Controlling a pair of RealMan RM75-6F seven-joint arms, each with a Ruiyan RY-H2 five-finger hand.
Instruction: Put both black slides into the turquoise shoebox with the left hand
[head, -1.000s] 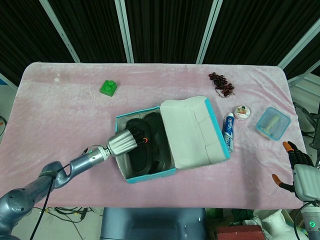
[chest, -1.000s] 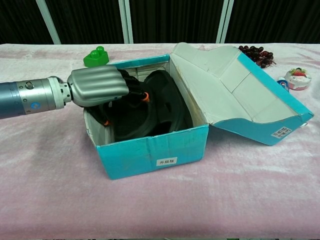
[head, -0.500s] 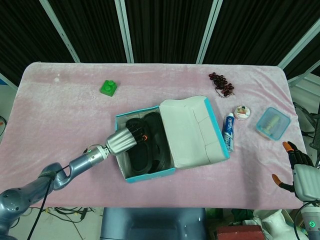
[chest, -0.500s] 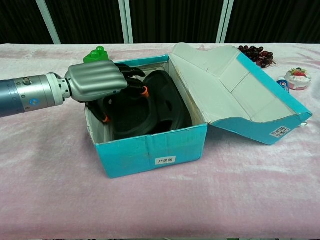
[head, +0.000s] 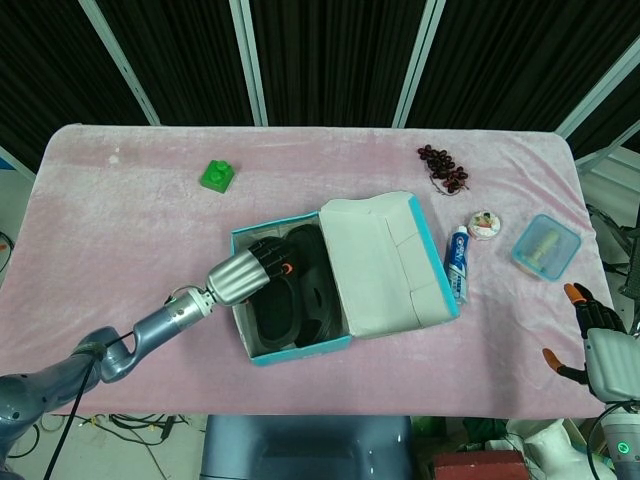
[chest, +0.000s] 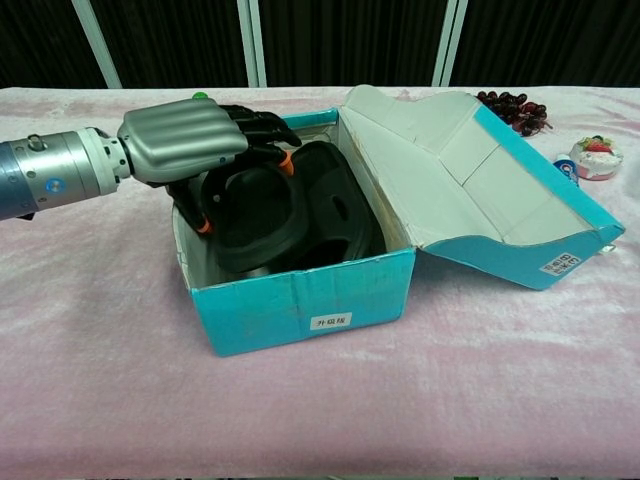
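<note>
Hovering at the box's (chest: 300, 305) left rim: the left hand (chest: 195, 150), fingers curled down over the opening, tips at the sides of the nearer slide (chest: 262, 215). Whether those fingers are gripping the slide or merely poised around it cannot be told from either view.

Lying inside the box: both slides, the second (chest: 340, 205) to the right of the first, tilted against each other and against the far wall. Leaning open to the right: the lid (head: 385, 265).

Judging the step as release and withdrawal — best done by spreading the fingers fully before lifting, rising straight up, and avoiding the left wall so the box is not dragged.

Resting off the table's (head: 130, 230) near right corner: the right hand (head: 590, 335), fingers apart, holding nothing.
</note>
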